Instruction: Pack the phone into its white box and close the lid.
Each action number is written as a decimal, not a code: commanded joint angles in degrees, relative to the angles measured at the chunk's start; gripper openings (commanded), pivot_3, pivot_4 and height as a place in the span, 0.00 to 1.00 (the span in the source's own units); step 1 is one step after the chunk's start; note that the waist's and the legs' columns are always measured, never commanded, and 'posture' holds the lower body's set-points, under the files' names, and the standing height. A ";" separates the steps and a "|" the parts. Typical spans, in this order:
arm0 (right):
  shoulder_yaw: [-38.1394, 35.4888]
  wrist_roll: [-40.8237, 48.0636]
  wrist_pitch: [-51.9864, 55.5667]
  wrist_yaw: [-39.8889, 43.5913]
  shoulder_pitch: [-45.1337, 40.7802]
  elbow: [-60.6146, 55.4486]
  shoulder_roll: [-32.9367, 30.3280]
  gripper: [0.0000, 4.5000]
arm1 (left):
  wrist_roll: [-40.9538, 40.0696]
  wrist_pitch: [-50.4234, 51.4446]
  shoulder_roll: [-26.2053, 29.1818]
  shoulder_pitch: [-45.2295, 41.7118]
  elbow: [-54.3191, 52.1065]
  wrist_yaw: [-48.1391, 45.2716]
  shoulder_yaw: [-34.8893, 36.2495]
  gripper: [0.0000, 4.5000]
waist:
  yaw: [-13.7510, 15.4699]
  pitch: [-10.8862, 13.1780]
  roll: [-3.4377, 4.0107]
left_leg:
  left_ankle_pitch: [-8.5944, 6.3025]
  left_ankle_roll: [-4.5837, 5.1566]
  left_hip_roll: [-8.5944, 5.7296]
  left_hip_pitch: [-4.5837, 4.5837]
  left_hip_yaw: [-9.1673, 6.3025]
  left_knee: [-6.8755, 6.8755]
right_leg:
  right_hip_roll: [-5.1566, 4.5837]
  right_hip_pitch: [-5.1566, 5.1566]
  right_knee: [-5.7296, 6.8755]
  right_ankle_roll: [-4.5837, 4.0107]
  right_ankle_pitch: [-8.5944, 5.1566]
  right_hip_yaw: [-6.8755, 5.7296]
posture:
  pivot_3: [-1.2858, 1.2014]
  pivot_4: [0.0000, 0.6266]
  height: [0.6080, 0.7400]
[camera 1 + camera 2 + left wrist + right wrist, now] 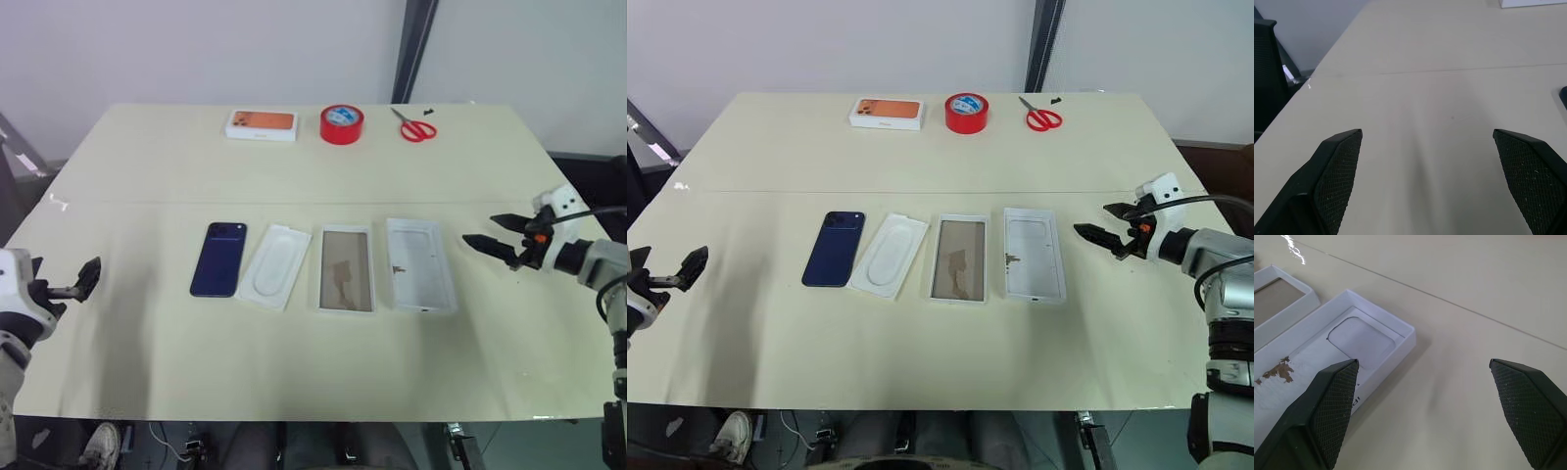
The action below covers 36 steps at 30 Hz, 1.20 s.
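the left gripper [86, 278] hovers at the lower left edge of the table [294, 166], pointing inward, its fingers spread wide and empty. the right gripper [497, 235] reaches in from the right edge, angled toward the centre, also wide open and holding nothing. mid-frame lie, from left to right, the phone [218, 258], a thin insert tray [274, 266], the white box [346, 269] and the lid [420, 265], inside up, nearest the right gripper.

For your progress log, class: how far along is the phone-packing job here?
Nothing is done yet: the phone lies on the table beside the insert tray, the white box is empty, and the lid lies open-side up. The left gripper and right gripper are open, holding nothing.
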 commanded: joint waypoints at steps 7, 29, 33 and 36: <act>2.42 0.41 -0.51 -0.18 -3.36 -4.76 3.08 0.99 | -1.98 1.52 -1.65 1.12 -5.82 1.79 1.70 1.00 | 0.04 0.00 0.00 | 0.00 0.00 0.00 0.00 -0.01 0.00 | 0.01 0.00 0.01 0.00 0.00 0.00 | 0.52 0.24 0.95; 10.35 7.31 12.99 -9.58 4.38 -41.86 13.01 0.99 | -9.64 30.71 -8.04 -28.85 -5.70 10.88 -29.50 1.00 | 0.11 -0.02 -0.04 | 0.00 0.00 -0.04 -0.03 -0.09 0.10 | 0.13 0.00 0.13 0.03 0.01 -0.04 | 0.52 0.24 0.95; 10.57 7.50 12.93 -9.98 5.38 -43.06 12.96 0.99 | -11.35 36.94 -13.01 -33.73 -2.91 13.55 -28.30 1.00 | 0.02 -0.01 -0.04 | 0.00 0.00 -0.04 -0.04 -0.08 0.14 | 0.15 -0.01 0.17 0.03 0.01 -0.03 | 0.52 0.24 0.95; 10.25 7.71 12.86 -10.16 5.62 -43.22 12.85 0.99 | -10.42 40.31 -15.64 -35.73 -0.36 15.50 -27.83 1.00 | 0.11 -0.01 -0.04 | 0.01 0.00 -0.04 -0.02 -0.09 0.15 | 0.16 -0.01 0.19 0.03 0.01 -0.03 | 0.52 0.24 0.95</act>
